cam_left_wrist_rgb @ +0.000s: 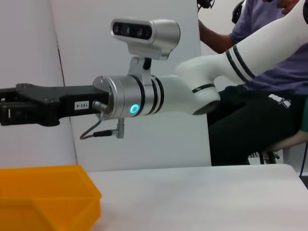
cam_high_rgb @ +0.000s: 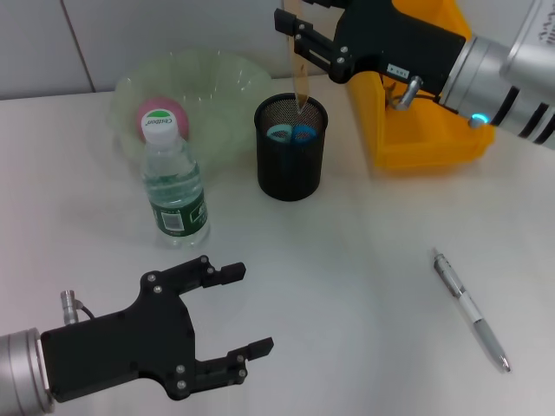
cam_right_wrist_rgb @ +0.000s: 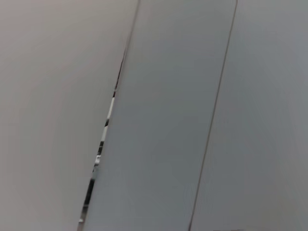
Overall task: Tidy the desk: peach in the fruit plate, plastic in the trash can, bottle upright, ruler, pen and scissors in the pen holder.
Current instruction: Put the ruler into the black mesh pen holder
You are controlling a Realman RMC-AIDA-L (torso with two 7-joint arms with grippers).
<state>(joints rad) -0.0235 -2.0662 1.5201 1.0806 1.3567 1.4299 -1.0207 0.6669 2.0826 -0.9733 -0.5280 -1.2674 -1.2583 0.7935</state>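
Right now the ruler (cam_high_rgb: 299,65) hangs nearly upright with its lower tip just inside the rim of the pen holder (cam_high_rgb: 290,149), which stands near the middle of the surface's far edge. The main risk, as I judge it, is in the release: the ruler is long and the holder light mesh, so if it is let go while leaning it could tip out over the rim or topple the holder toward the bottle (cam_high_rgb: 174,180). The scissors (cam_high_rgb: 291,133), whose blue handles show inside, may also block the tip from sliding fully down.

The right gripper (cam_high_rgb: 290,22) is above the holder, pinching the ruler near its upper end, its fingers closed down to the strip's width. The left gripper (cam_high_rgb: 232,310) hovers over the near left part of the surface, fingers spread wide, holding and touching nothing.

The bottle stands upright just in front of the fruit plate (cam_high_rgb: 217,82), with the peach (cam_high_rgb: 161,115) already in the plate. The pen (cam_high_rgb: 469,308) lies flat toward the near right edge, not yet collected. The yellow trash can (cam_high_rgb: 425,130) sits at the far right.
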